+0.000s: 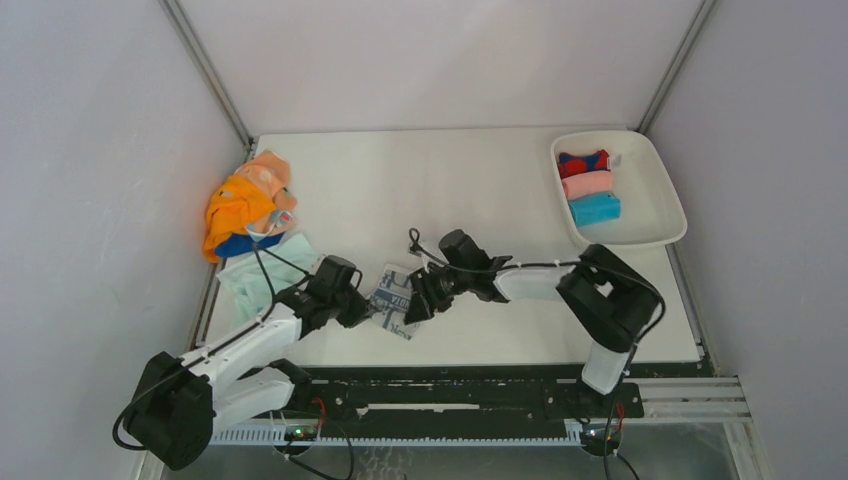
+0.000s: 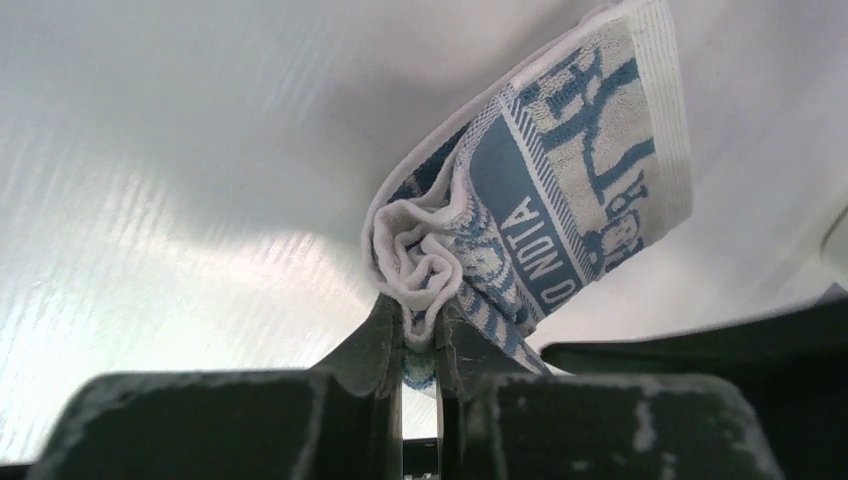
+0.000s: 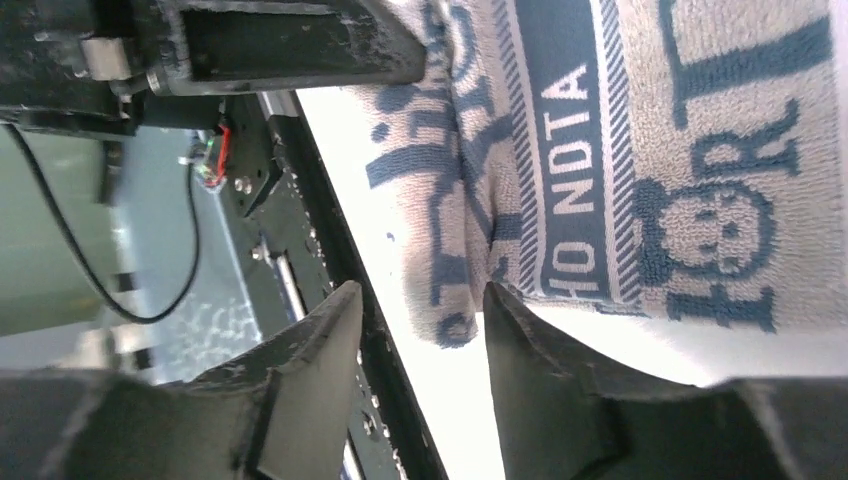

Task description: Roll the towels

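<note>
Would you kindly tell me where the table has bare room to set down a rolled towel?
Freest: the far middle of the table, between the towel pile and the tray. The tray's right half is bare too, beside its three rolls. Crowded: front centre, where the left gripper and right gripper meet at the printed towel.

White table (image 1: 470,180) between plain pale grey walls (image 1: 90,120)

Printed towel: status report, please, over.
Left claw shut on edge of printed towel. Right claw open beside it. Towel folded over, no tight roll. Nothing in the way.
</note>
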Motion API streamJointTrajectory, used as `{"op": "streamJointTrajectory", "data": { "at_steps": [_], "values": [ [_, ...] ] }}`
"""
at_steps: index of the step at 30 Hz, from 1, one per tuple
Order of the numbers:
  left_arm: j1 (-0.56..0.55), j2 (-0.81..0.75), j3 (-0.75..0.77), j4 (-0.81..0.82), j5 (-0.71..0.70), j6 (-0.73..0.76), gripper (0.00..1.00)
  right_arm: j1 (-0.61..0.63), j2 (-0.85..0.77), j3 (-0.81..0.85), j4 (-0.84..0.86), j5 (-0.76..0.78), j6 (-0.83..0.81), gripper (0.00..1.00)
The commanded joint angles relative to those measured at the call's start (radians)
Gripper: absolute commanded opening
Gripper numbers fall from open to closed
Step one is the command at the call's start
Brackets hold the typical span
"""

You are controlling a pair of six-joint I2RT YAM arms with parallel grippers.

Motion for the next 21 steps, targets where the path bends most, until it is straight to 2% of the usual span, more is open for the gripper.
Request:
{"op": "streamJointTrajectory", "data": {
  "at_steps": [1, 5, 9, 15, 21],
  "values": [
    [0.002, 0.005, 0.075, -0.122, -0.027, 0.059, 0.07, 0.109, -0.158, 0.039, -0.218, 0.356, -0.268, 0.51],
    [0.002, 0.027, 0.087, -0.128, -0.01, 0.06, 0.07, 0.243, -0.246, 0.047, -0.247, 0.628, -0.403, 0.58],
    [0.001, 0.043, 0.086, -0.116, 0.01, 0.056, 0.07, 0.378, -0.257, 0.047, -0.206, 0.815, -0.504, 0.65],
    [0.001, 0.057, 0.079, -0.103, 0.023, 0.049, 0.07, 0.502, -0.181, 0.059, -0.158, 0.984, -0.619, 0.65],
    [0.001, 0.055, 0.069, -0.098, 0.026, 0.037, 0.07, 0.57, -0.062, 0.073, -0.129, 1.07, -0.695, 0.63]
  ]
}}
